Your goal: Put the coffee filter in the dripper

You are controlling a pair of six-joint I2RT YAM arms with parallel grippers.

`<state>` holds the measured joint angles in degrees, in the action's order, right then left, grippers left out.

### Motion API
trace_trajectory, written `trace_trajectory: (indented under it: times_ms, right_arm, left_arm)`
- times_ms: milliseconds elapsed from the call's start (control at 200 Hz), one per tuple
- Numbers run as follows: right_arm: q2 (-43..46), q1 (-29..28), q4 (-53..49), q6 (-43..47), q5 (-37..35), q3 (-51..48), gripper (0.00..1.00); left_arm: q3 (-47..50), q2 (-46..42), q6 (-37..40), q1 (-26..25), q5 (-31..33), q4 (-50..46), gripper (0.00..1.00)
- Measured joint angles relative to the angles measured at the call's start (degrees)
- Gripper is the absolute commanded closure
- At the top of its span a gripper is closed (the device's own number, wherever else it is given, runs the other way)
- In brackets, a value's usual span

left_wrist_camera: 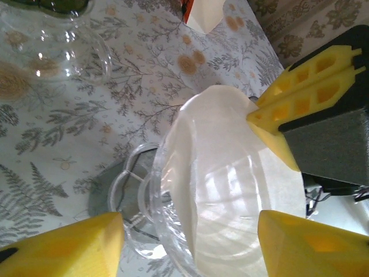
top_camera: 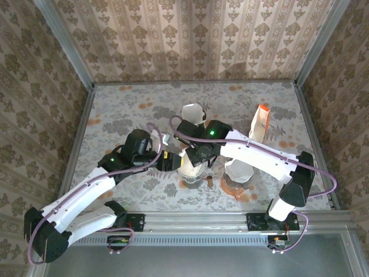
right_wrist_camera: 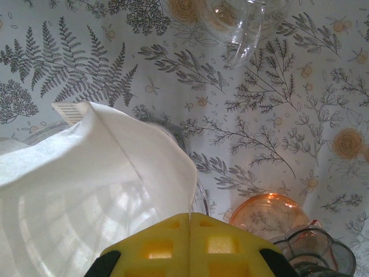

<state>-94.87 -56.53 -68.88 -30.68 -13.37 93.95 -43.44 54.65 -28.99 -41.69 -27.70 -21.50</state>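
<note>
Your right gripper (right_wrist_camera: 190,218), bottom centre of the right wrist view, is pinched closed on the rim of the white paper cone filter (right_wrist_camera: 98,167). The filter spreads up-left from that pinch, lying inside the clear ribbed glass dripper (left_wrist_camera: 154,199). Your left gripper (left_wrist_camera: 190,231) stands wide apart astride the dripper, holding nothing.

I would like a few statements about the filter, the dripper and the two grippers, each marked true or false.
1. The filter lies inside the dripper. True.
2. The right gripper is shut on the filter's edge. True.
3. The left gripper pinches the filter. False: it is open, with one finger on each side of the dripper.
4. The tablecloth is plain. False: it has a print of ferns and flowers.
</note>
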Motion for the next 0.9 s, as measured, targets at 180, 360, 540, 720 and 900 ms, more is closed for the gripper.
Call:
trace_trajectory:
  times_ms: [180, 360, 540, 720, 900]
  right_arm:
    - [0.00, 0.00, 0.15, -0.48, -0.04, 0.00, 0.83]
    - [0.00, 0.00, 0.87, -0.46, -1.92, 0.00, 0.39]
    - [0.00, 0.15, 1.75, -0.35, -2.34, -0.37, 0.36]
    - [-0.96, 1.18, 3.13, 0.11, -1.31, -2.73, 0.35]
    - [-3.58, 1.55, 4.76, 0.55, -0.63, -4.28, 0.35]
  left_arm:
    - [0.59, 1.14, 0.11, -1.01, 0.28, -0.17, 0.54]
    - [0.68, 1.66, 0.11, -1.05, 0.59, -1.16, 0.54]
    - [0.68, 1.77, 0.11, -1.05, 0.59, -1.29, 0.53]
    - [0.72, 1.99, 0.11, -1.05, 0.66, -1.31, 0.53]
    - [0.85, 1.99, 0.11, -1.03, 0.74, -1.29, 0.53]
